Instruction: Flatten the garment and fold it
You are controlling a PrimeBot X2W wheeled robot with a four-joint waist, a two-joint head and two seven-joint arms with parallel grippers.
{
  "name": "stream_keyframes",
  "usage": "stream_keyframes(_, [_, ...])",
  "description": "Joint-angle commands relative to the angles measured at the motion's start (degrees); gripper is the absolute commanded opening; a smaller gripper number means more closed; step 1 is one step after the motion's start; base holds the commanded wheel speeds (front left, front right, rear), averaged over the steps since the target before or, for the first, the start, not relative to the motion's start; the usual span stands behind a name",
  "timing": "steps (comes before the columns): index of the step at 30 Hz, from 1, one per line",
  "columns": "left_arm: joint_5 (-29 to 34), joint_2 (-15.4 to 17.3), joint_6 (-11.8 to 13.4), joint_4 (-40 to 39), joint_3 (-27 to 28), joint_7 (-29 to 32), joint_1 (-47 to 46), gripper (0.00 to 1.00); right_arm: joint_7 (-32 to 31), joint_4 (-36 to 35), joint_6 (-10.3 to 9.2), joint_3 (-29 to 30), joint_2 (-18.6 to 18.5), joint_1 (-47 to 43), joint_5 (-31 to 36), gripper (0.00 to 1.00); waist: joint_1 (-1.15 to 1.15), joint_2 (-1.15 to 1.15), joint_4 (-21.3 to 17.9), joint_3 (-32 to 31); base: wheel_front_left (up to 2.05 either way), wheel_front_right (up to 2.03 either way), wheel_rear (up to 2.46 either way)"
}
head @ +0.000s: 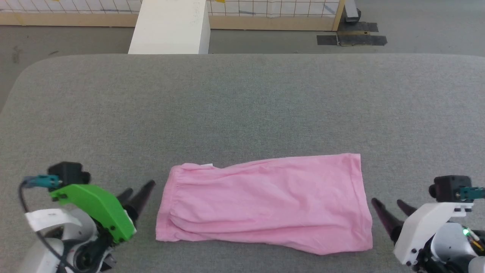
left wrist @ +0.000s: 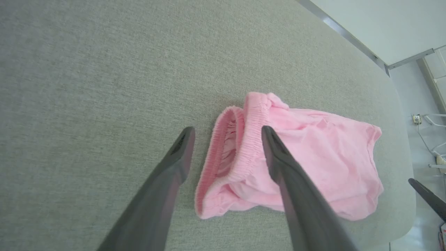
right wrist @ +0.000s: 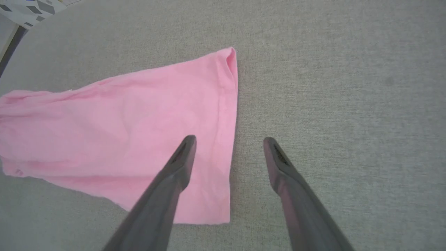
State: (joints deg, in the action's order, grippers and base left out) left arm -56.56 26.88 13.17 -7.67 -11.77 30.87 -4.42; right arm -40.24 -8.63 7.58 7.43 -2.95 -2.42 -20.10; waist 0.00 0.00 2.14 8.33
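While left hand (head: 141,186) and right hand (head: 385,201) sit wide, empty, your garment (head: 265,201) lies flat on the bench (head: 242,106); final fold looks undone.

At seven o'clock, the left tool (head: 141,188) has two long dark tapered fingers (left wrist: 163,188), a green cover (head: 94,206) with dark screws (head: 112,228), a black camera block (head: 70,172), a teal plug (head: 41,181) and a black cable (head: 22,201). At five o'clock, the right tool (head: 386,201) has a white cover (head: 424,223) and a small green light (head: 465,231).
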Motion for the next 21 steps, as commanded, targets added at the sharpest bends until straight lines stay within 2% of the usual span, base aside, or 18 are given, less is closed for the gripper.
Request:
stream_keyframes(1, [-0.4,0.0,0.2,-1.0,1.5,-2.0,0.9,1.00,0.0,-0.4,-0.09,0.9,0.1,1.3,1.2,1.00,0.00,0.00,0.0,0.0,0.00,0.00,0.00])
stream_keyframes(3, [2.1,0.5,0.1,-1.5,3.6,-6.6,0.7,1.00,-0.6,-0.2,-0.09,1.6,0.1,2.7,2.2,1.00,0.00,0.00,-0.2,0.3,0.00,0.00,0.00])
stream_keyframes(6, [7.2,0.4,-1.4,-1.2,5.1,-15.7,-0.1,1.00,-2.2,1.4,-0.09,1.5,0.1,4.9,5.1,1.00,0.00,0.00,-0.2,0.6,0.00,0.00,0.00])
stream_keyframes(11, [18.5,-0.6,-6.0,1.6,3.8,-35.0,-1.9,1.00,-5.3,5.7,-0.09,-0.9,-0.5,7.9,9.3,1.00,0.00,0.00,0.5,1.4,0.00,0.00,0.00])
stream_keyframes(14, [23.7,-1.6,-7.8,4.0,2.1,-43.3,-3.1,1.00,-6.5,8.0,-0.09,-3.0,-0.4,9.4,10.3,1.00,0.00,0.00,0.9,2.1,0.00,0.00,0.00])
stream_keyframes(17, [28.3,-2.8,-8.9,5.0,1.3,-45.5,-4.3,1.00,-7.3,10.6,-0.09,-4.9,-0.3,10.8,11.1,1.00,0.00,0.00,1.1,2.7,0.00,0.00,0.00])
stream_keyframes(21, [33.3,-6.3,-10.1,3.6,3.0,-45.8,-5.1,1.00,-7.8,14.6,-0.09,-6.4,-0.2,12.6,11.6,1.00,0.00,0.00,1.4,3.6,0.00,0.00,0.00])
